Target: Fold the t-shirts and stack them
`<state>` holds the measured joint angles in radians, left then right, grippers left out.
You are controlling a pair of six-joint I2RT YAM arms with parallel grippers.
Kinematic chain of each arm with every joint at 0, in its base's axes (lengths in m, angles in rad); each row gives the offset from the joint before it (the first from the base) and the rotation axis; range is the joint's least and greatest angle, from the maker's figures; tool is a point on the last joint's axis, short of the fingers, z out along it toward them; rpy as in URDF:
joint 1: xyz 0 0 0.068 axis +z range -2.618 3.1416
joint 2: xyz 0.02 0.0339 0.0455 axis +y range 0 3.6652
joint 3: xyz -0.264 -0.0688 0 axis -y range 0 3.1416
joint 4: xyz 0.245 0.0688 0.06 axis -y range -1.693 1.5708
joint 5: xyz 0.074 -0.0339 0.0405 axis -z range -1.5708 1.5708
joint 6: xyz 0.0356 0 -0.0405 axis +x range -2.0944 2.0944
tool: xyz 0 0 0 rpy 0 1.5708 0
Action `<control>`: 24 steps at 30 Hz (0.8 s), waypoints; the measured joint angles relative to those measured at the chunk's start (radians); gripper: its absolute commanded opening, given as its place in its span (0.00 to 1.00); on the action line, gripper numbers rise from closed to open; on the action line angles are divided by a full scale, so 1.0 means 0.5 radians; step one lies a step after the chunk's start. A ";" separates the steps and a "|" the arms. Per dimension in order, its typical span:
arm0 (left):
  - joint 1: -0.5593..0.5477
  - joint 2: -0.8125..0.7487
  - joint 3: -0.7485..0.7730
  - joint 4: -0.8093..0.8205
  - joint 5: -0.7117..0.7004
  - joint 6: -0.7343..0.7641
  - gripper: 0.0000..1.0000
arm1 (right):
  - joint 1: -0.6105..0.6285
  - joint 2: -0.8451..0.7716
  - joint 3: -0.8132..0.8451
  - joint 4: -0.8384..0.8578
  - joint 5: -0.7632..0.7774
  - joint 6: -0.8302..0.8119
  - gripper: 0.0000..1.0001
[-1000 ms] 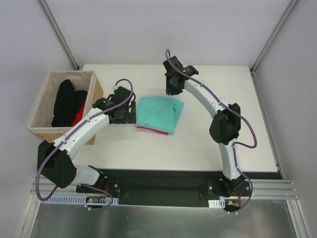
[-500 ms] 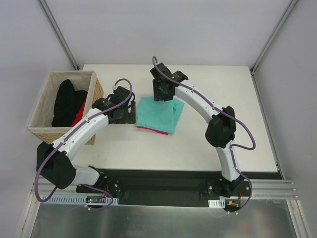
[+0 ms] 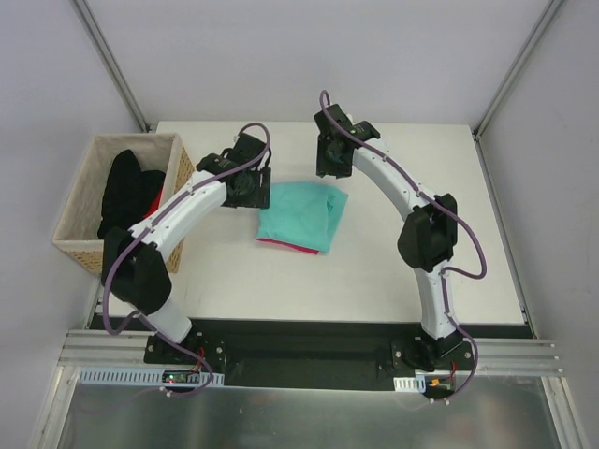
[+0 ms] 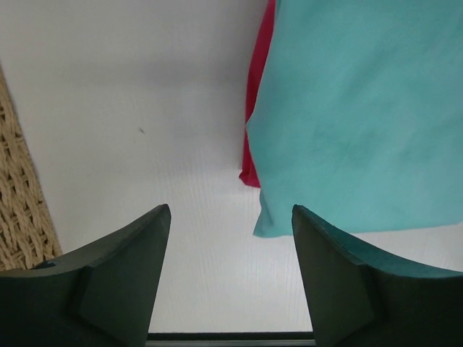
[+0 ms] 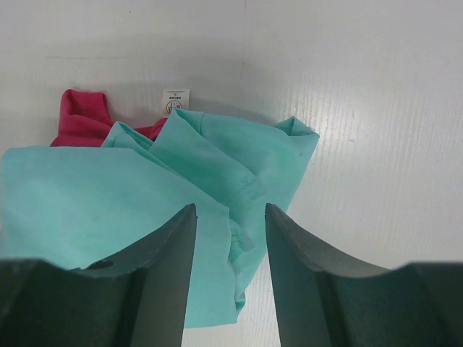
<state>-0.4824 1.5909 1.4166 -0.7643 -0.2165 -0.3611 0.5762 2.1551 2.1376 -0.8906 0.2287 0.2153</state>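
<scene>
Two arms are reaching in over folded shirts in the middle of the white surface (image 3: 393, 271).
The teal t-shirt (image 3: 301, 216) is lying folded on top of the pink t-shirt (image 3: 279, 243), which is showing only as a thin strip along the near edge. The left arm (image 3: 178, 220) is stretching across with its wrist sitting over the pile's far left corner, and the right arm (image 3: 388, 178) is curving in just beyond the far right corner. A wicker basket (image 3: 82, 251) is standing at the left edge, holding a black garment (image 3: 124, 192) and something red (image 3: 150, 223).
</scene>
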 measured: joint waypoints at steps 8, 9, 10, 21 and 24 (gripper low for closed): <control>0.082 0.327 0.352 0.037 0.154 0.134 0.56 | -0.011 0.000 0.000 -0.010 -0.003 0.001 0.46; 0.108 0.357 0.390 0.038 0.174 0.145 0.56 | -0.015 0.000 0.000 -0.010 -0.004 0.001 0.46; 0.128 0.382 0.417 0.042 0.188 0.154 0.58 | -0.019 0.000 0.000 -0.010 -0.004 0.001 0.46; 0.315 0.684 0.657 0.044 0.397 0.239 0.58 | -0.037 0.000 0.000 -0.010 -0.018 0.018 0.46; 0.313 0.760 0.700 0.049 0.470 0.239 0.57 | -0.037 0.000 0.000 -0.011 -0.021 0.022 0.46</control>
<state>-0.3260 1.9709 1.7668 -0.7399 0.0185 -0.2417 0.5579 2.1551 2.1376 -0.8963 0.2180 0.2264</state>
